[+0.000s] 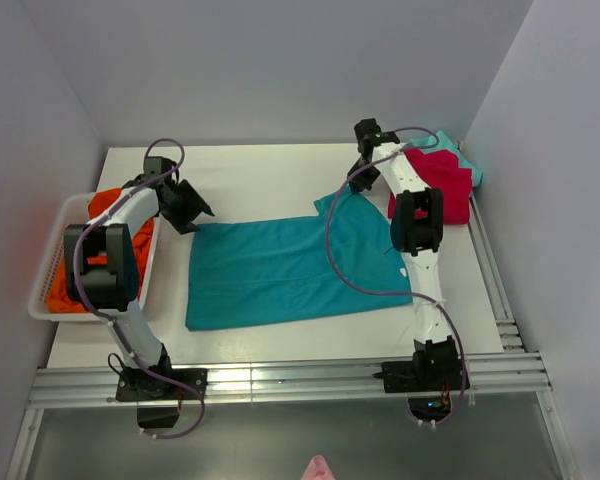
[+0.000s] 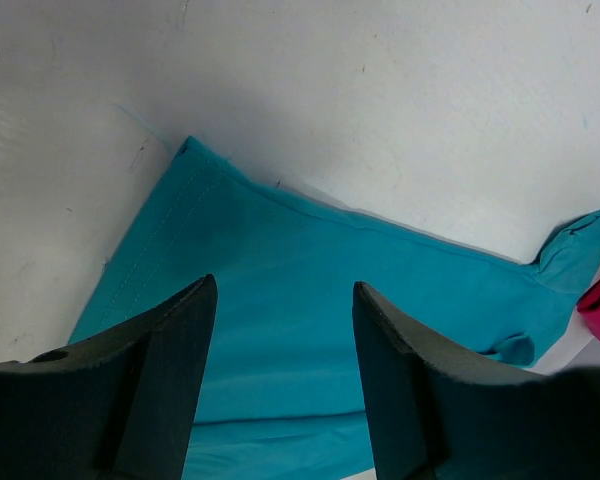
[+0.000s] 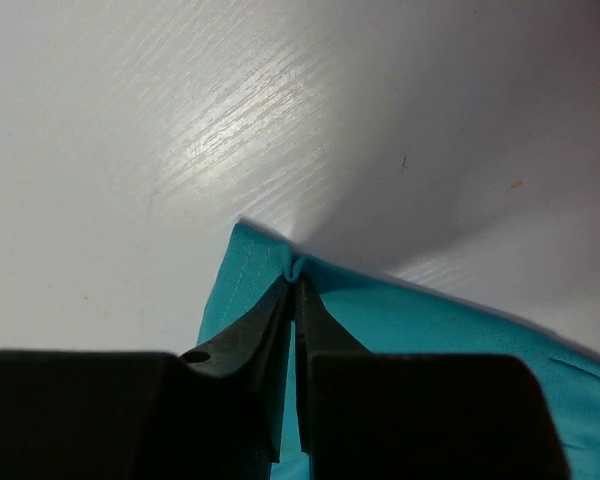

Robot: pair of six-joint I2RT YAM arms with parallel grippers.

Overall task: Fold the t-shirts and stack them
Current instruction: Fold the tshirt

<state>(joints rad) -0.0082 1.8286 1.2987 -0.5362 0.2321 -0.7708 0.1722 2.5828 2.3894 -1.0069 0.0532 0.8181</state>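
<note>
At the far-right corner of the teal tee (image 1: 290, 270) we see the right gripper (image 3: 296, 285) pinched fully closed on a small pucker of the edge, by the sleeve. The teal tee lies flat on the table, long axis running left-right across both arms, neck end toward the right arm. The left gripper (image 2: 285, 300) hangs just above the teal tee's far-left corner, jaws wide apart, holding nothing. That corner sits ahead of the fingers, slightly off toward the left one.

We judge the next move turns on this: both far corners lie along the long axis and each arm is nearest its own corner. So the left one likely has to drop and grab before any fold toward the near edge.

Red tee (image 1: 445, 185) and light-teal tee (image 1: 462, 152) sit past the teal tee's right end. The orange tee (image 1: 108, 205) is in a basket (image 1: 48, 290) off its left end.
</note>
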